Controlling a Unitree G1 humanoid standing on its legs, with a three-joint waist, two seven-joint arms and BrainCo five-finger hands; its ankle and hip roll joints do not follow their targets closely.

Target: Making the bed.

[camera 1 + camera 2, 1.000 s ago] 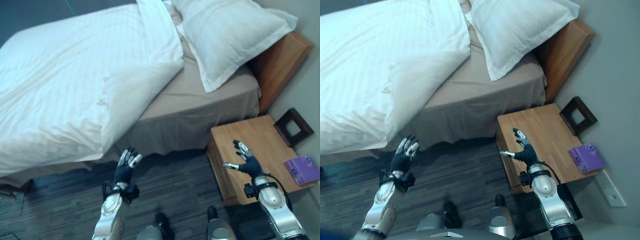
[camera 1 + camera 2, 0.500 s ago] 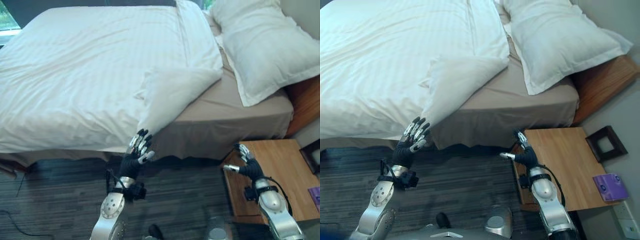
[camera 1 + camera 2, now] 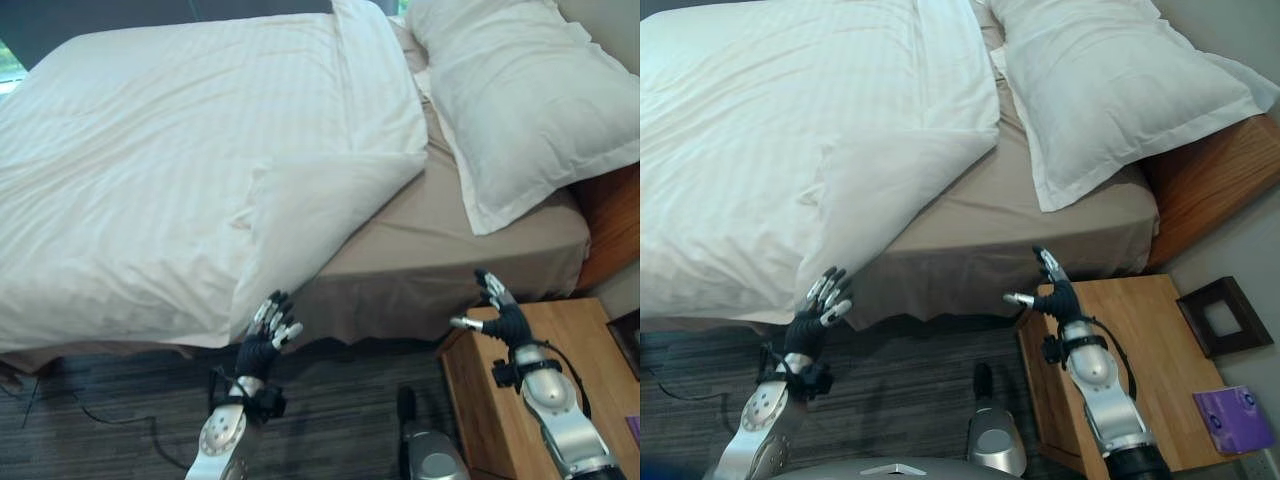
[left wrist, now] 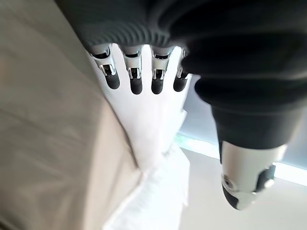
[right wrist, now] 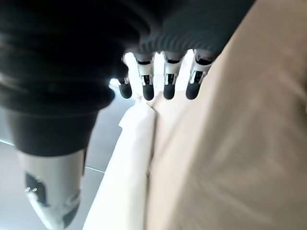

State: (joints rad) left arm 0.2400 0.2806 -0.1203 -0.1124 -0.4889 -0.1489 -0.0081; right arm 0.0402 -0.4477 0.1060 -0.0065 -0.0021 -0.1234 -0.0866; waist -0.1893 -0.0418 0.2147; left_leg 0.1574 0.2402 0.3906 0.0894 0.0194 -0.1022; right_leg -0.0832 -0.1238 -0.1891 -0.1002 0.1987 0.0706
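Left hand open, empty, just below the duvet corner edge. Right hand open w/ nothing too, bed skirt between them.

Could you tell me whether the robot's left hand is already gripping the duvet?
No, the left hand hangs open just below the folded-back corner of the duvet, holding nothing.

duvet: far side cut off | pillow: top cut off | nightstand: partly cut off

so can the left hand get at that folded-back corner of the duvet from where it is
Probably yes: the open left hand sits just below the duvet corner overhanging the bed edge, with nothing between them.
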